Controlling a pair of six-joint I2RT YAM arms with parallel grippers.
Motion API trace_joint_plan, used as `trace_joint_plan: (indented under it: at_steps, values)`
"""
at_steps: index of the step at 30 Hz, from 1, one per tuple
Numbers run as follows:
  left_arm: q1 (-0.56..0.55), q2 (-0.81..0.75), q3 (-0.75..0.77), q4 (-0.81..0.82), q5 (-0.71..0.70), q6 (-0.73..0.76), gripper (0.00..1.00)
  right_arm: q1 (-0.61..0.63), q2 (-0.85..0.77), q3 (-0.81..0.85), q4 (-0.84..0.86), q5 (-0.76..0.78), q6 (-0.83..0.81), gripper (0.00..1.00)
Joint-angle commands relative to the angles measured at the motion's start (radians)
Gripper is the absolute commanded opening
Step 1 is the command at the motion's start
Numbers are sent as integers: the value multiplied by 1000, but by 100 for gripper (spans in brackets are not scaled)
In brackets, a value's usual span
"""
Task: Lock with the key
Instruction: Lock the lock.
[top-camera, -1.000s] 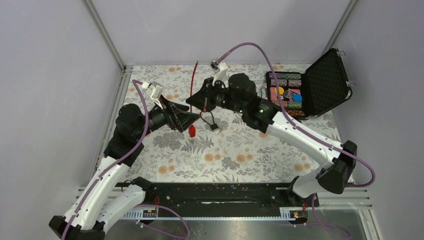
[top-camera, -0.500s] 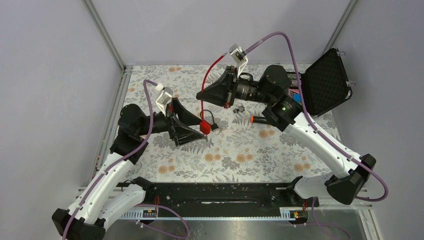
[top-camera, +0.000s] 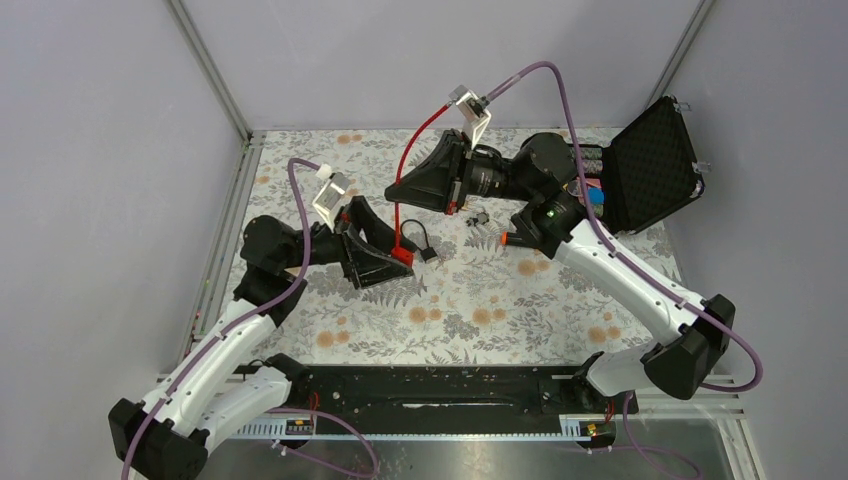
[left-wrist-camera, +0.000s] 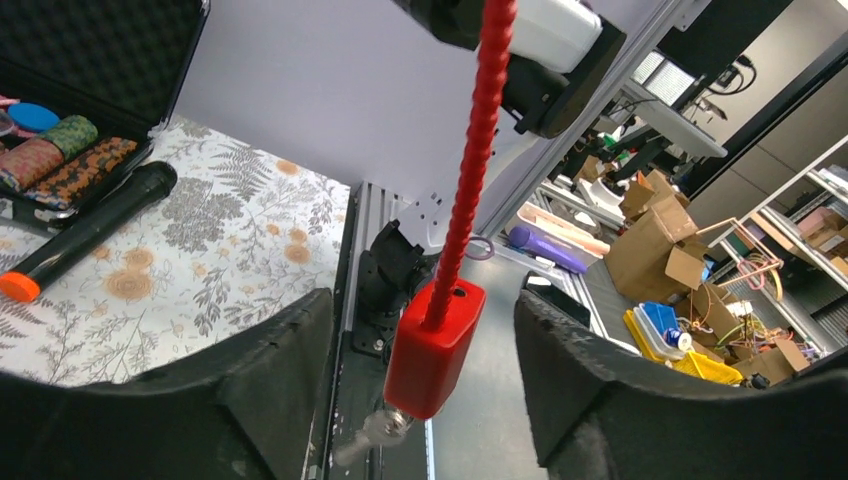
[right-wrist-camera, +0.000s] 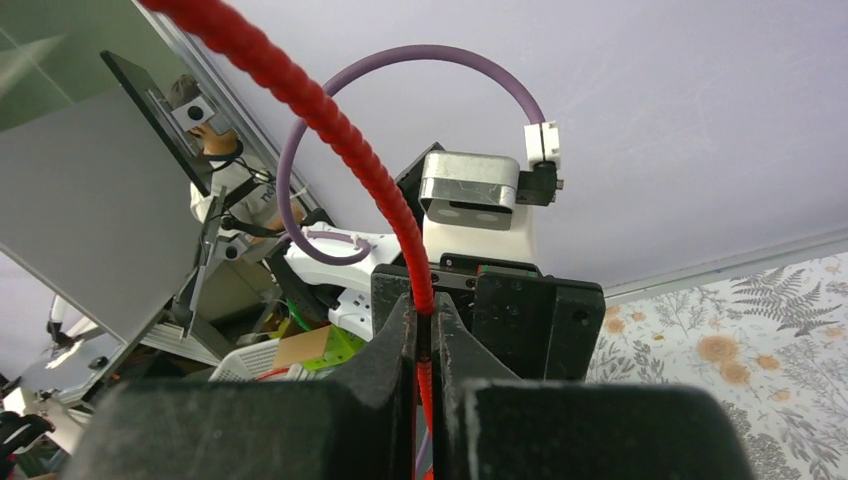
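Observation:
My right gripper (top-camera: 396, 192) (right-wrist-camera: 425, 340) is shut on the red wire loop (top-camera: 399, 215) (right-wrist-camera: 340, 140) and holds it up off the table. The wire's red block (top-camera: 404, 255) (left-wrist-camera: 433, 345) hangs down between the fingers of my left gripper (top-camera: 393, 262) (left-wrist-camera: 420, 375). That gripper is open, and the fingers do not touch the block. A silvery key (left-wrist-camera: 368, 437) sticks out of the block's underside in the left wrist view, blurred. A tiny grey metal cluster (top-camera: 479, 215) lies on the table below the right wrist.
The black wire loop with its block (top-camera: 424, 248) lies on the floral table just right of the red block. A black microphone with an orange end (top-camera: 514, 238) (left-wrist-camera: 90, 228) lies near an open black case of chips (top-camera: 640, 165) at the back right.
My right gripper has risen higher above the table with the red wire, lifting the red block. My left gripper has swung right, so the block now hangs between its open fingers.

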Motion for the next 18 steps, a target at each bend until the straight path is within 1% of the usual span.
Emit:
trace_joint_plan:
  at_steps: [1, 5, 13, 14, 15, 16, 18]
  values:
    - [-5, 0, -3, 108, 2, -27, 60, -7, 0, 5, 125, -19, 66, 0]
    - [-6, -3, -4, 110, 5, -27, 48, -8, -1, 3, 126, -10, 72, 0]
    - [-6, -13, -1, 107, 20, -33, 46, -18, 13, 5, 185, -26, 133, 0]
    - [-7, -16, -1, 107, 20, -33, 45, -17, 14, 6, 191, -30, 138, 0]
    - [-7, -18, -1, 106, 18, -34, 41, -17, 16, 6, 194, -35, 140, 0]
    - [-7, -20, 1, 107, 15, -34, 34, -17, 16, 6, 194, -36, 141, 0]
    - [-6, -23, 5, 107, -2, -34, 13, -18, 19, 6, 187, -41, 140, 0]
